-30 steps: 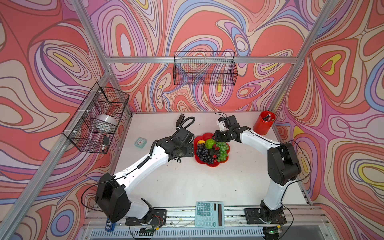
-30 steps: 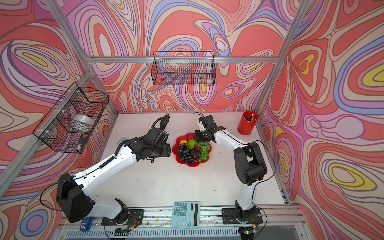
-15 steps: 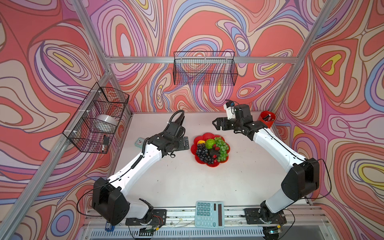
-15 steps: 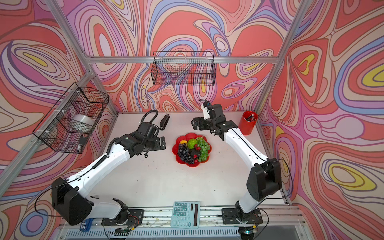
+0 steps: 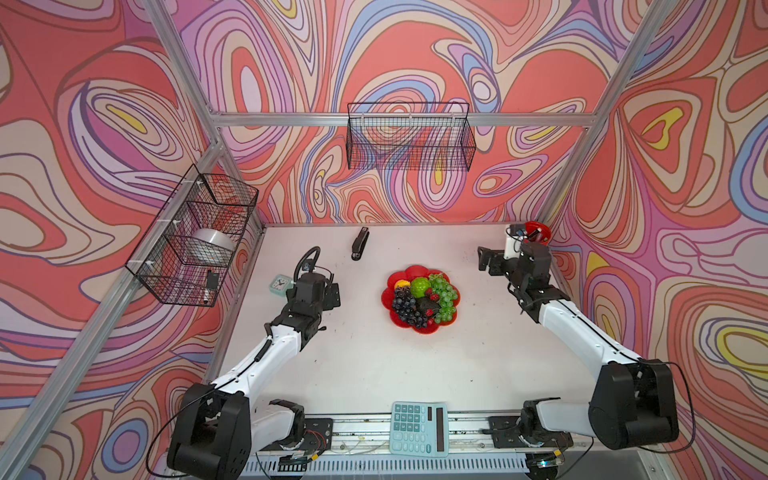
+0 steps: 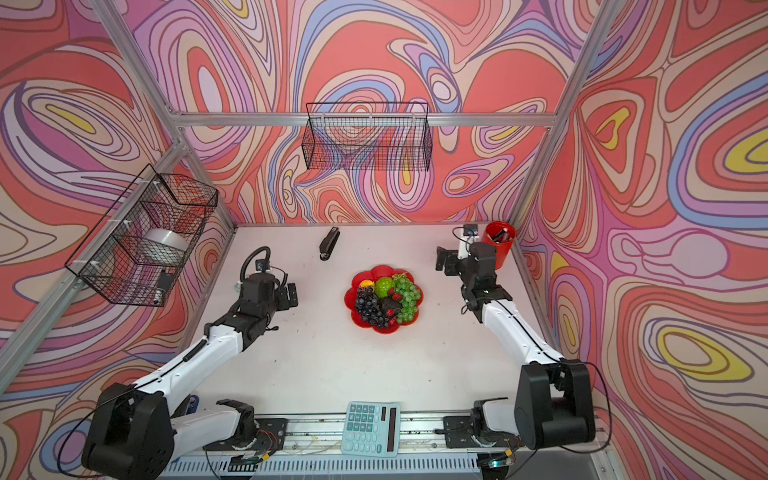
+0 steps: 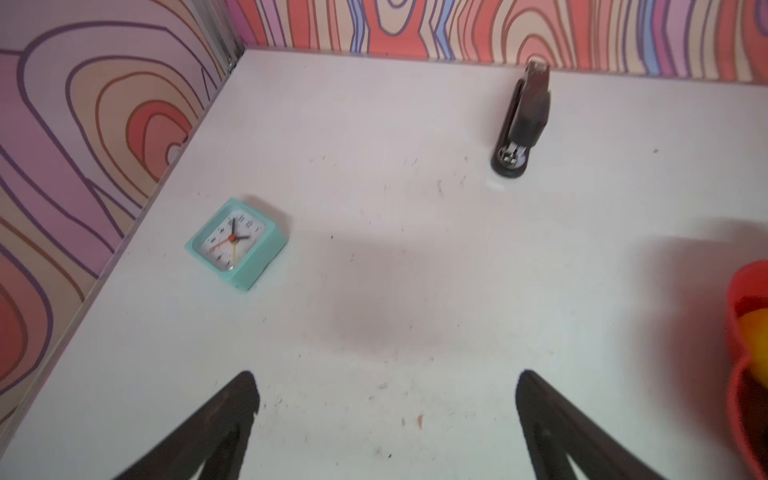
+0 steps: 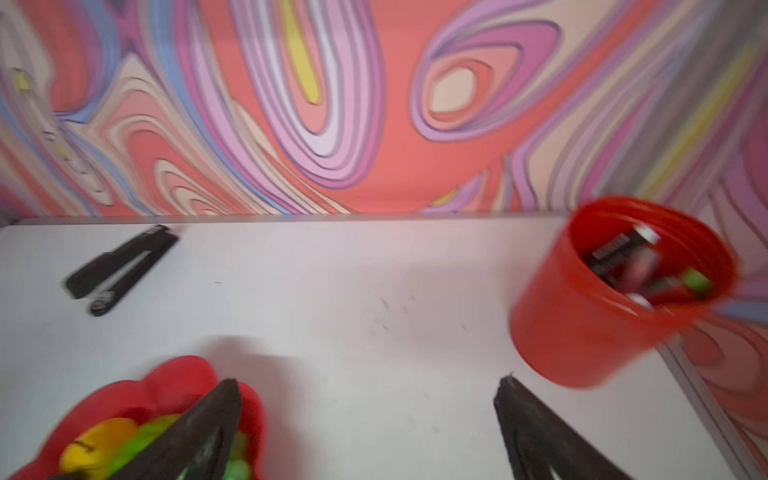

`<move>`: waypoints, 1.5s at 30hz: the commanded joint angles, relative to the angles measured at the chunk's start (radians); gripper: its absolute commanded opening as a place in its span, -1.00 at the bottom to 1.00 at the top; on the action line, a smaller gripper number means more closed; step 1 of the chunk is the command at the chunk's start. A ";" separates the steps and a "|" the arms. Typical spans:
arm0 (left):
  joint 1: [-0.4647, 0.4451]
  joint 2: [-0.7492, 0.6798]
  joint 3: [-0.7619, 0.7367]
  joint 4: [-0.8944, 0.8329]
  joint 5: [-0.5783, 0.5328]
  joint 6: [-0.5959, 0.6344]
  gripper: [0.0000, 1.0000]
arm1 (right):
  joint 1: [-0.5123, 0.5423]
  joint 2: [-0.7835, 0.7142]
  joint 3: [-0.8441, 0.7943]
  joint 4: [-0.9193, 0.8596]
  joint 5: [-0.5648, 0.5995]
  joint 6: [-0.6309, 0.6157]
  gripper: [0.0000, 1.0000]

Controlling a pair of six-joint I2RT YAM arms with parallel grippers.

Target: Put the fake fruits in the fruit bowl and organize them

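The fruit bowl [image 5: 417, 272], a red dish with a petal rim, sits mid-table in both top views, also [image 6: 384, 272]. In it lie the fake fruits: purple grapes [image 5: 405, 305], green grapes [image 5: 444, 295], a lime-green ball [image 5: 420, 286], a yellow fruit [image 5: 401, 284], a dark avocado [image 5: 426, 306] and red berries [image 5: 432, 296]. My left gripper [image 5: 332, 294] hangs open and empty well left of the bowl. My right gripper [image 5: 488, 262] is open and empty to the bowl's back right. The left wrist view catches the bowl's edge [image 7: 744, 282]. In the right wrist view the bowl rim [image 8: 178, 378] lies behind one finger.
A black stapler [image 5: 360, 243] lies at the back. A mint clock [image 5: 280, 284] sits beside the left arm. A red cup [image 5: 538, 232] of pens stands in the back right corner. A calculator [image 5: 419, 428] rests at the front edge. Wire baskets [image 5: 409, 137] [image 5: 195, 237] hang on the walls.
Both arms have drawn back from the bowl, the left one leftward and the right one toward the back right corner. Both sets of jaws have opened wide. The fruits stay in the bowl.
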 commanded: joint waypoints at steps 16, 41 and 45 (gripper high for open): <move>0.235 0.284 -0.178 0.701 0.113 0.135 1.00 | -0.071 0.393 -0.358 0.854 0.017 0.007 0.97; 0.236 0.350 -0.233 0.861 0.175 0.158 1.00 | -0.057 0.401 -0.304 0.756 -0.061 -0.044 0.97; 0.236 0.348 -0.232 0.857 0.175 0.157 1.00 | -0.058 0.397 -0.312 0.771 -0.060 -0.045 0.97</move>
